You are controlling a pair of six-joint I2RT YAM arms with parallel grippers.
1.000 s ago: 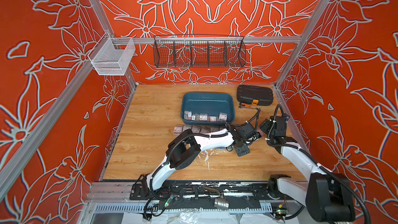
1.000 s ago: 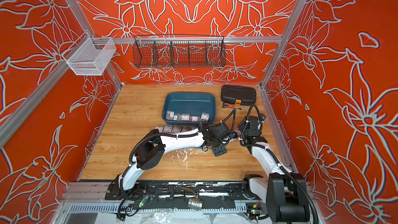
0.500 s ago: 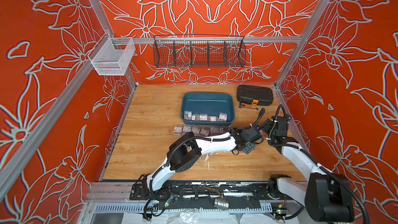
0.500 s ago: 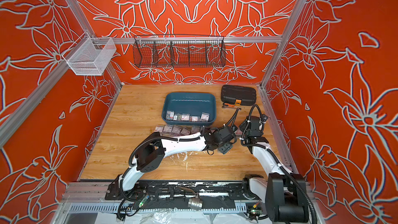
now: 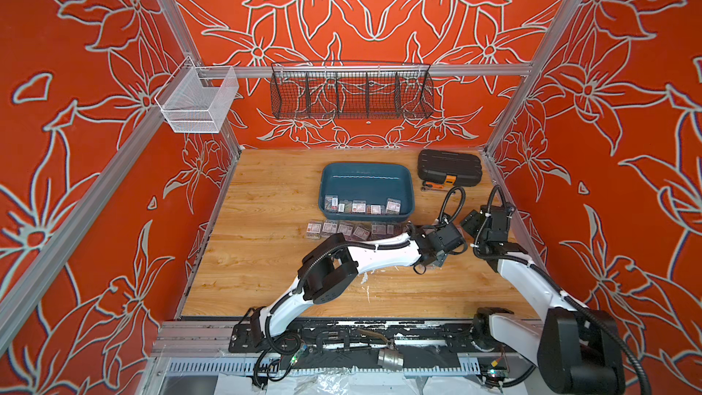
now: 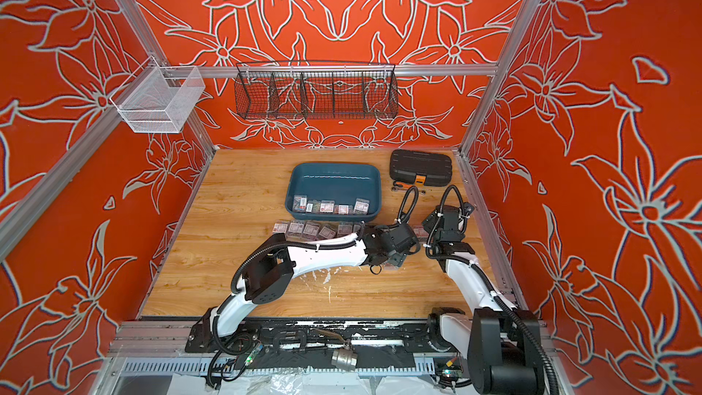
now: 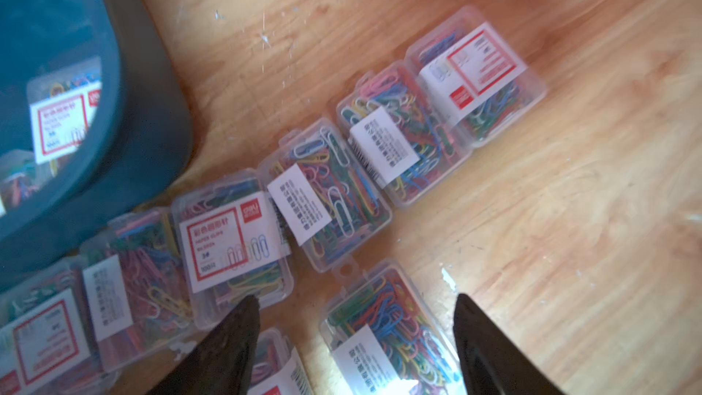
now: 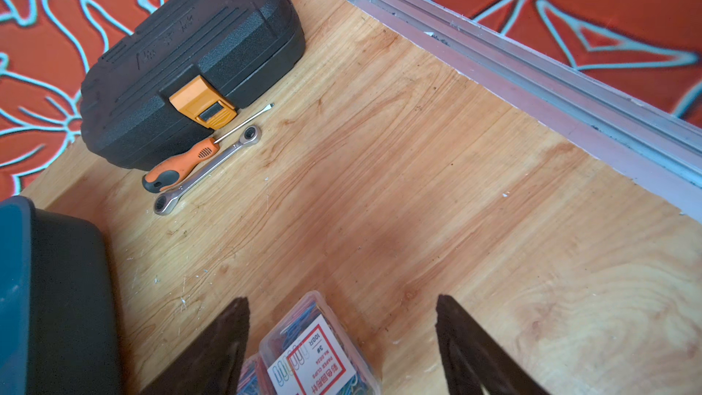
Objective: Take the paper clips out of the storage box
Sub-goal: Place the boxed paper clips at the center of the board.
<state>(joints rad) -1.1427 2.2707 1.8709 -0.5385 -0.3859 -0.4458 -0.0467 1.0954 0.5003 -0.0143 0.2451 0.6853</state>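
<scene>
At the near side of the counter (image 5: 266,279), your left end effector (image 7: 353,300) hangs with its fingers apart, astride one pack (image 7: 387,332) of paper clips lying flat on the wood. You cannot tell whether either finger touches it. Just to its right, your right end effector (image 8: 342,298) also stands spread wide and grips nothing. Another pack (image 8: 315,351) lies on the counter under its gap.

Past the left arm, a row of paper clips (image 5: 353,229) lies on the counter, side by side and mostly touching, just in front of the storage box (image 5: 366,166). In the left wrist view, some labels face up with the red frame and others show the plain white side. Inside the storage box, five more packs (image 5: 359,207) stand along its near wall.

To the right of the storage box, near the far right corner, sits a black case (image 5: 449,167) with an orange latch. A screwdriver (image 8: 182,167) and a wrench (image 8: 205,170) lie together just in front of it.

On the back rail hang a black wire basket (image 5: 351,91) and, at the left corner, a white mesh basket (image 5: 197,100).
</scene>
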